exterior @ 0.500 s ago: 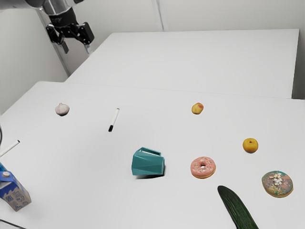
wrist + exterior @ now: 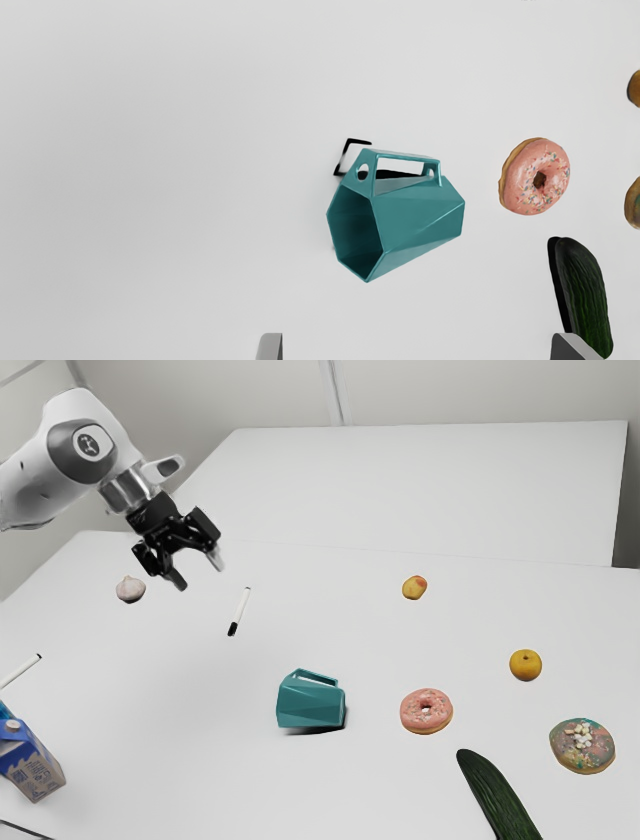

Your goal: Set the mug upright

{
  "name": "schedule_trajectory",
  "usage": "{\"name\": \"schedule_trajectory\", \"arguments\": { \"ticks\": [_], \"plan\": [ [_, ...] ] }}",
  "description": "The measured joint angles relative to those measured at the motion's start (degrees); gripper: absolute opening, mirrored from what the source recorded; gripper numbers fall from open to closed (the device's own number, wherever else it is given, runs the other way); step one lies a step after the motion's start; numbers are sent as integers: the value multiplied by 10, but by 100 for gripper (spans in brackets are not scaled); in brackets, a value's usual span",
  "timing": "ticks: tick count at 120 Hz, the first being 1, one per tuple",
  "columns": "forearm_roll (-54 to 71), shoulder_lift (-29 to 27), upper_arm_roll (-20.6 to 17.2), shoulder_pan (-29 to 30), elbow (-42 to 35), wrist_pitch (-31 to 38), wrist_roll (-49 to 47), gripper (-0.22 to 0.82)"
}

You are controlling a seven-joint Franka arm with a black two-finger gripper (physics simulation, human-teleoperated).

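A teal faceted mug (image 2: 311,703) lies on its side on the white table, its handle facing away from the exterior view's near edge. The gripper (image 2: 198,572) hangs in the air above the table, toward the exterior view's upper left from the mug and well apart from it. In the wrist view the mug (image 2: 415,220) shows its dark hollow mouth and its looped handle. Two fingertips of the gripper (image 2: 417,346) stand wide apart, with nothing held between them.
A pink donut (image 2: 426,711) lies close to the mug's base end, with a cucumber (image 2: 497,795) nearby. Also on the table (image 2: 200,760) are a second donut (image 2: 582,746), an orange fruit (image 2: 525,665), a yellow fruit (image 2: 414,587), garlic (image 2: 130,589), a marker (image 2: 240,612) and a carton (image 2: 30,762).
The arm has swung further into the exterior view, carrying my open gripper lower and toward that view's right, nearer the mug. The mug and other objects have not moved.
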Motion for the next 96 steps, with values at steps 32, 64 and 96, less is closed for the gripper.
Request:
{"name": "schedule_trajectory", "arguments": {
  "ticks": [32, 64, 96],
  "plan": [
    [-345, -2, -1, 66, -256, 154, 152, 58],
    [-548, -63, -19, -28, -375, 230, 333, 58],
    [-599, -85, -20, -25, -429, 258, 452, 58]
  ]
}}
